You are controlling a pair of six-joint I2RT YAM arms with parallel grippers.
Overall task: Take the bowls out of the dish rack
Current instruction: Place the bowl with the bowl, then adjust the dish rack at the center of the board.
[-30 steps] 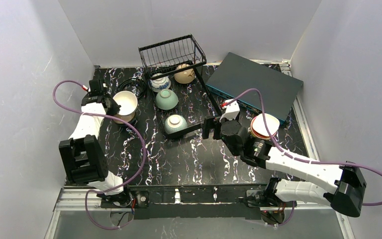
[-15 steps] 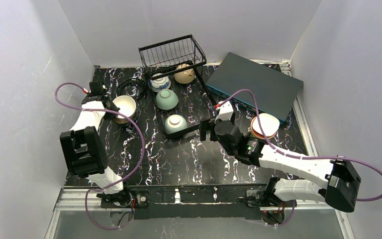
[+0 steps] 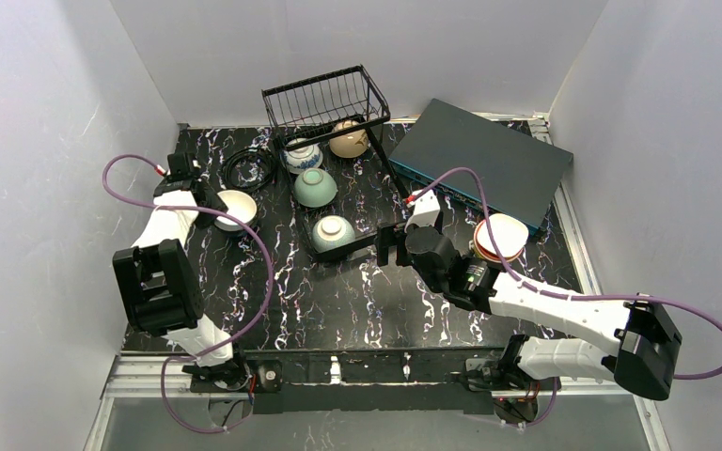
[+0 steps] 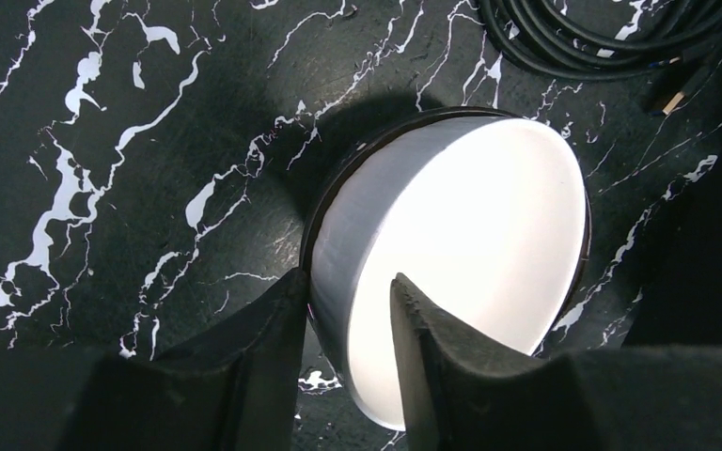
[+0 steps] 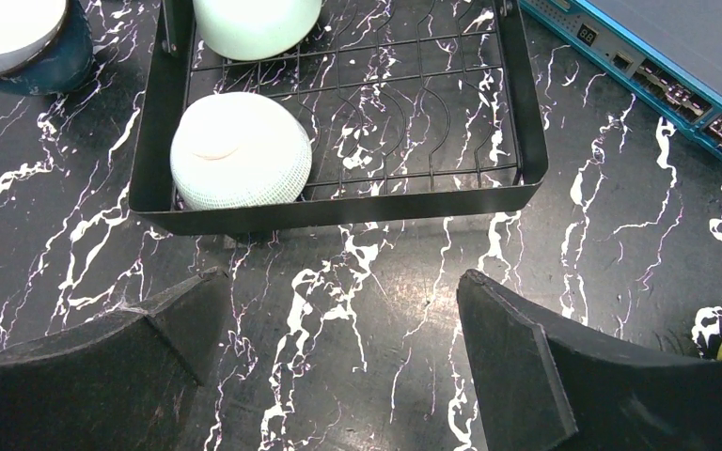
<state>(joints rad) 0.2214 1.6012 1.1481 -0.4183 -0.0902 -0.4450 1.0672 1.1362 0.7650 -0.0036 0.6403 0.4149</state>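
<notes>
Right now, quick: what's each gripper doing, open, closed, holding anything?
Left gripper: part open, fingers astride the rim of the bowl, apparently not clamping it.
Right gripper: wide open, empty, just short of the dish rack.

Lighting was bright and even. The white bowl [image 4: 470, 263] interior was blown out by glare; the left fingers [image 4: 254, 366] were dark and soft-edged.

dish rack [image 5: 338, 209]: black wire, matt; white bowl [image 4: 470, 254]: smooth glossy glaze; table [image 5: 385, 310]: marbled black, matt
</notes>
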